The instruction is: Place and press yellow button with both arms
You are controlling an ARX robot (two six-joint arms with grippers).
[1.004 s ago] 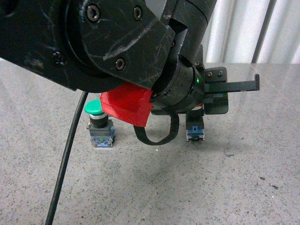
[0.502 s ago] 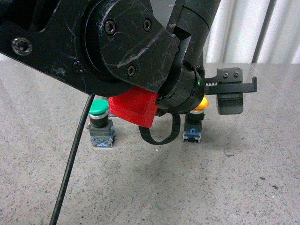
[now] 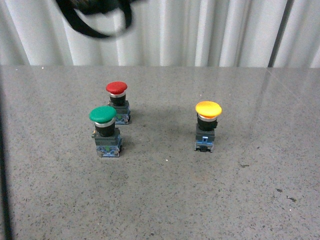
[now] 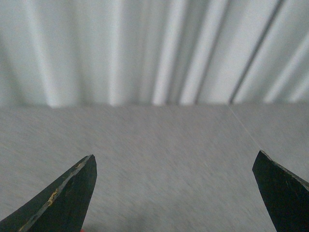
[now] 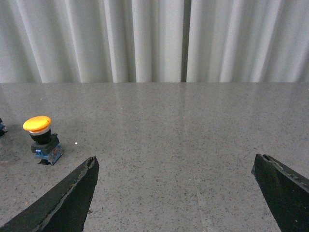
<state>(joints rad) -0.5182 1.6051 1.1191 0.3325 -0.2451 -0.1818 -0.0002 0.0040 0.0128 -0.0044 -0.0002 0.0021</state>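
Standing upright on its boxy base, the yellow button (image 3: 208, 127) sits cap-up on the grey speckled table (image 3: 200, 205). That posture suits a press from straight above. The green button (image 3: 105, 131) is well apart from the yellow button, about level with it on its left in the front view. The red button (image 3: 117, 102) is further back than the yellow button on that same side. This spacing leaves open room around the yellow cap, so a finger could probably come down without knocking a neighbour.

Neither arm reaches over the yellow button in the front view. Only a blurred black loop (image 3: 95, 22) shows high above and left of it, against the white curtain (image 3: 225, 30).

The left gripper (image 4: 176, 162) has its fingers spread wide with nothing between them, and its camera sees only table and curtain. The right gripper (image 5: 176, 162) is likewise spread wide and empty. The yellow button (image 5: 41, 140) lies well outside its gap.

Placement looks finished. Whether the cap has been pressed cannot be told.
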